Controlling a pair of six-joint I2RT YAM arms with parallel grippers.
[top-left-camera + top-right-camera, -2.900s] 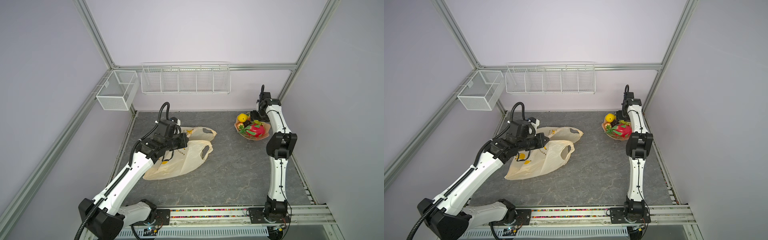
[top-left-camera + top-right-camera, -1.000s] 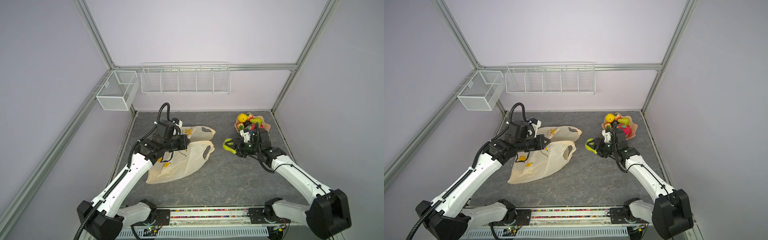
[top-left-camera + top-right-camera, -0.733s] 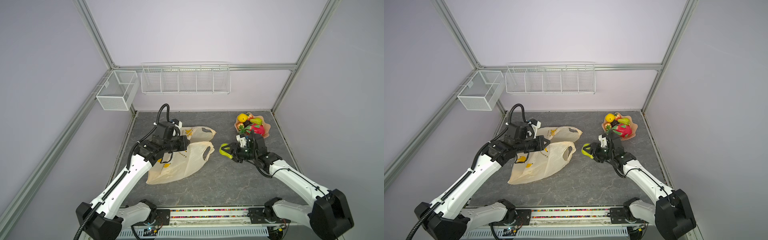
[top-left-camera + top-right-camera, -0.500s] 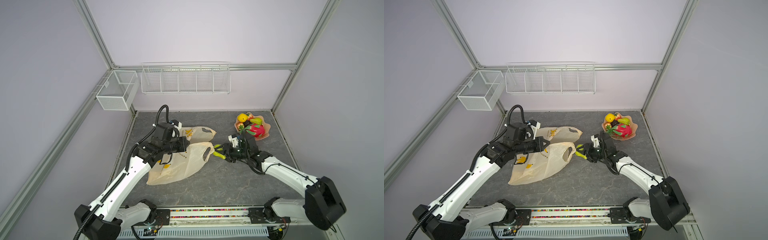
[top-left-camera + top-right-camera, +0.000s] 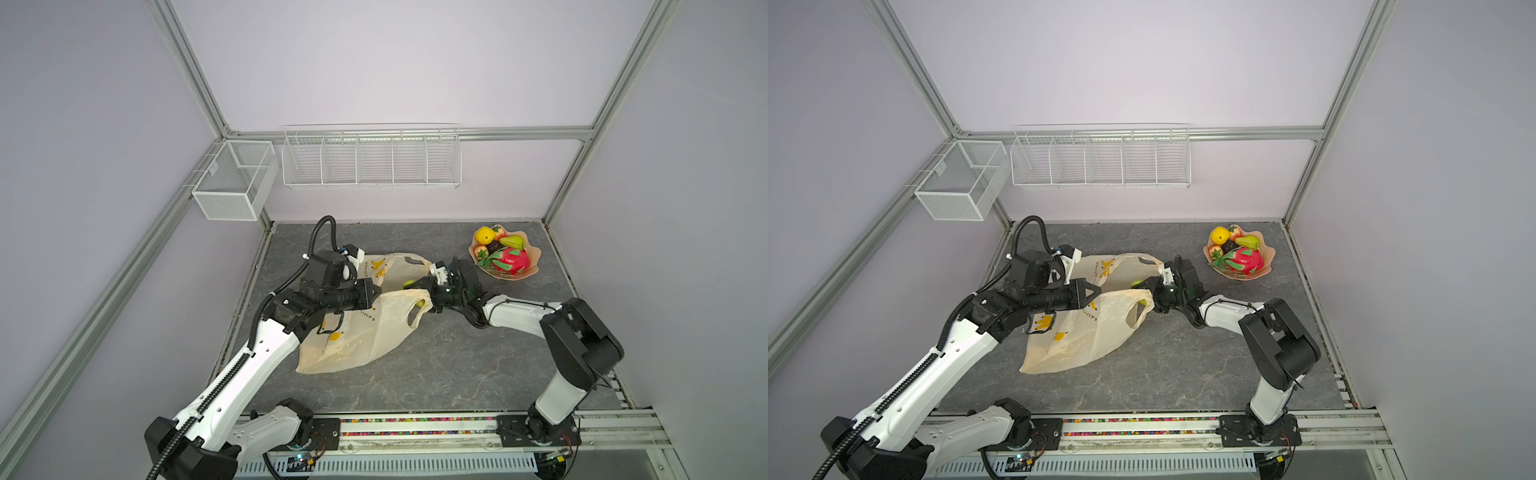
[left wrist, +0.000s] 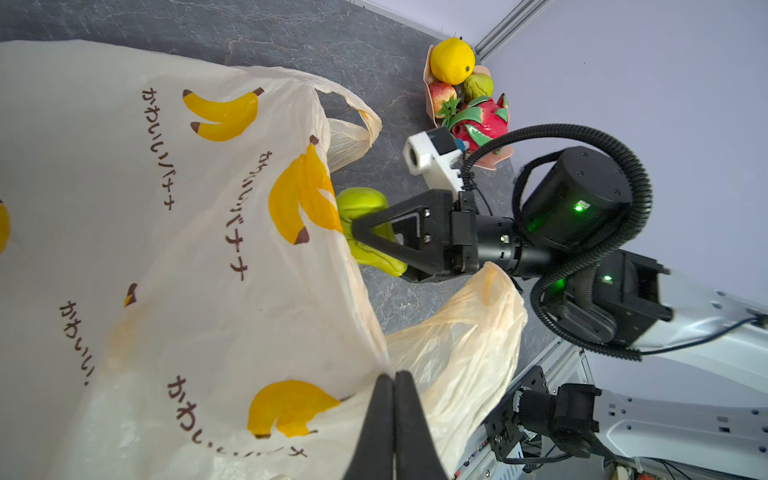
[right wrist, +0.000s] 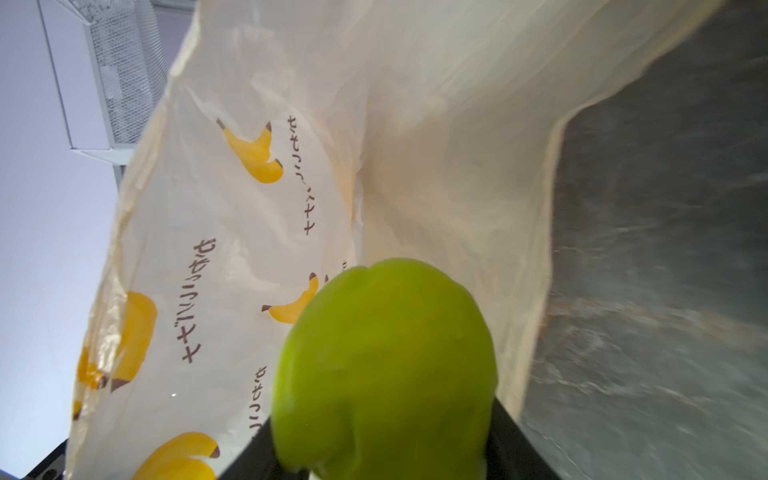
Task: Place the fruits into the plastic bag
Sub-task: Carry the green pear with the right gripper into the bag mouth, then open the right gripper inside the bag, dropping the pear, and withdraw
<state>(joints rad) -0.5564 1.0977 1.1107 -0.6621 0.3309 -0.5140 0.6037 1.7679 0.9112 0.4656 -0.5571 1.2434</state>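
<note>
Fingers (image 6: pixel 380 419) of the left gripper (image 6: pixel 394 376) are pressed together on the top edge of the plastic bag (image 5: pixel 357 332), holding that side raised off the table (image 5: pixel 436 365) with the mouth open toward the right arm. The right gripper (image 5: pixel 422 296) pinches a green fruit (image 6: pixel 362 203) between its part-spread fingers at the bag's mouth, between the two handles. The other fruits, including the dragon fruit (image 5: pixel 510 262) and a yellow fruit (image 5: pixel 483 235), lie in the bowl (image 5: pixel 535 252) by the back right corner, apart from the bag.
</note>
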